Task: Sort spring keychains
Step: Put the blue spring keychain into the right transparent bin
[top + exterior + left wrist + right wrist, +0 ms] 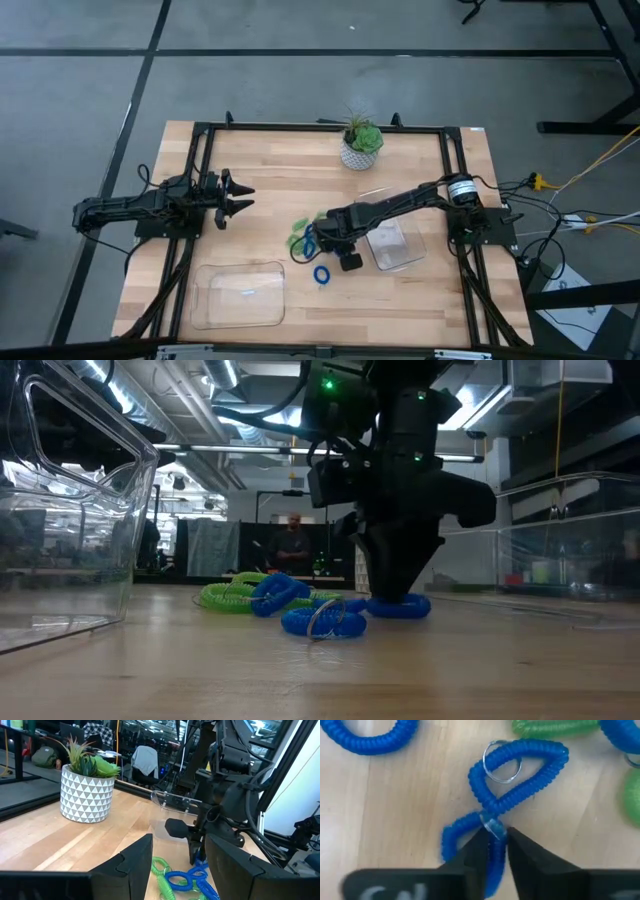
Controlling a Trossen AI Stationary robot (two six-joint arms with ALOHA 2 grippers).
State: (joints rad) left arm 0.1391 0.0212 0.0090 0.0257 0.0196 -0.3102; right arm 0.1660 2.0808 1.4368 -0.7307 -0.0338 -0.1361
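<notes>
Right hand [492, 845] down on bench [260, 200], fingers pinched on a blue keychain [520, 772] at its crossing; I see the loop flat on the wood beside the green ones [232, 598], another blue [321, 274] apart. Left hand [243, 196] waits part open, holding nothing, near left edge.

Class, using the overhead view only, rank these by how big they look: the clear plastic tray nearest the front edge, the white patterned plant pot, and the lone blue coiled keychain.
1. Clear plastic tray, clearly largest.
2. White patterned plant pot.
3. Lone blue coiled keychain, smallest.
</notes>
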